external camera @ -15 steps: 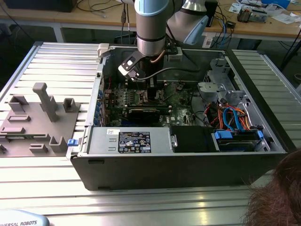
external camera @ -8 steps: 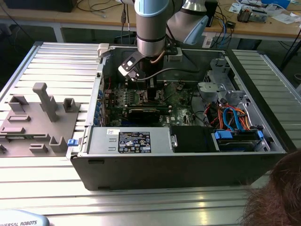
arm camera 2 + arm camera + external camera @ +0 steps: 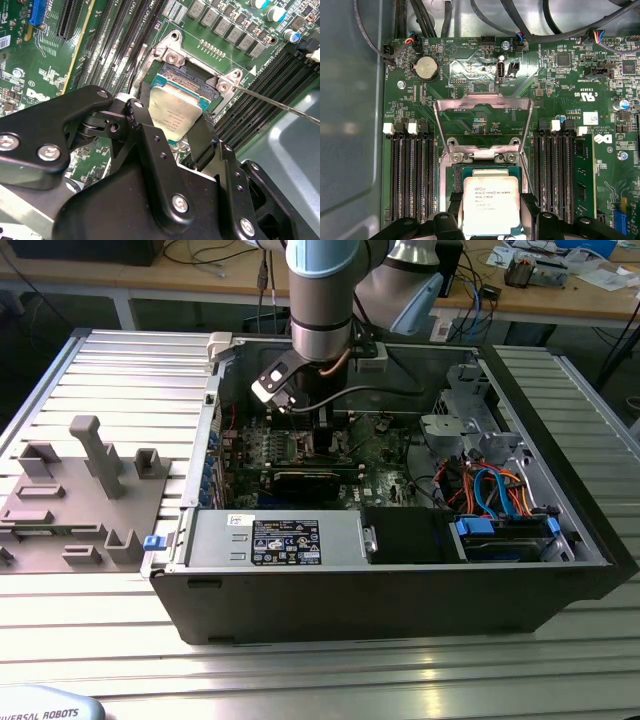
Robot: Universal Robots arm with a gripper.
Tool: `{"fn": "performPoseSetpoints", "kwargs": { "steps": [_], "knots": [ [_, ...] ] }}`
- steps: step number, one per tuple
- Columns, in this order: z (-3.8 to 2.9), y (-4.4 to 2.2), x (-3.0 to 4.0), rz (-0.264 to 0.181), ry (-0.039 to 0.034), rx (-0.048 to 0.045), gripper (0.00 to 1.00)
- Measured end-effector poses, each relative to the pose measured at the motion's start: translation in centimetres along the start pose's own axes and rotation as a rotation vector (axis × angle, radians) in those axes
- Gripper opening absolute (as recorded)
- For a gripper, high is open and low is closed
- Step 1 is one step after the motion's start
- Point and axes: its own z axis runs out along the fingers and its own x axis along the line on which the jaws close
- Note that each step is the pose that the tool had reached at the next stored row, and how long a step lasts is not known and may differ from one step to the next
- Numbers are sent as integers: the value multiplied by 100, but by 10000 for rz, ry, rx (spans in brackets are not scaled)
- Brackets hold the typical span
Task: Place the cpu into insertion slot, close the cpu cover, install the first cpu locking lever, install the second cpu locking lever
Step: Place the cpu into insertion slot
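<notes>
My fingers (image 3: 201, 144) grip the cpu (image 3: 491, 205) by its edges at the insertion slot (image 3: 490, 172), cpu cover (image 3: 481, 103) raised; seating it, I judge, needs square alignment.

A single robot arm (image 3: 320, 280), with a light-blue joint cover above a grey cylindrical wrist (image 3: 320, 335), is seen in the exterior view reaching straight down from the upper middle of the frame. The wrist is held vertical, and the black gripper (image 3: 322, 440) below it is pointed downward. In both wrist views the gripper's black linkage bodies, studded with silver screws, are seen close in the foreground. Its two fingers (image 3: 150, 137) are drawn in against opposite edges of the cpu (image 3: 491, 210), which is gripped between them.
</notes>
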Motion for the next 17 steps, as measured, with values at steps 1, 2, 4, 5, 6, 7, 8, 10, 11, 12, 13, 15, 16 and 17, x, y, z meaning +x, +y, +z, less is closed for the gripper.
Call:
{"fn": "performPoseSetpoints", "kwargs": {
  "steps": [1, 2, 4, 5, 6, 7, 8, 10, 11, 12, 13, 15, 16, 17],
  "knots": [
    [2, 0, 0, 0, 1, -1, 54],
    [4, 0, 0, 0, 2, -1, 54],
    [12, -3, 1, 2, 6, 0, 54],
    [15, -6, 4, 1, 6, 0, 54],
    [17, -8, 6, 1, 6, 0, 54],
    [20, -17, 9, 1, 6, -1, 54],
    [22, -28, 13, 1, 7, 0, 54],
    [31, -35, 20, 9, 5, 0, 54],
    [37, -36, 25, 40, 4, 0, 54],
    [41, -36, 29, 78, 2, -1, 54],
    [48, -37, 37, 141, -2, -3, 54],
    [62, -37, 42, 216, -9, -2, 54],
    [68, -38, 42, 224, -9, -3, 54],
    [73, -38, 42, 230, -9, -3, 54]
  ]
}}
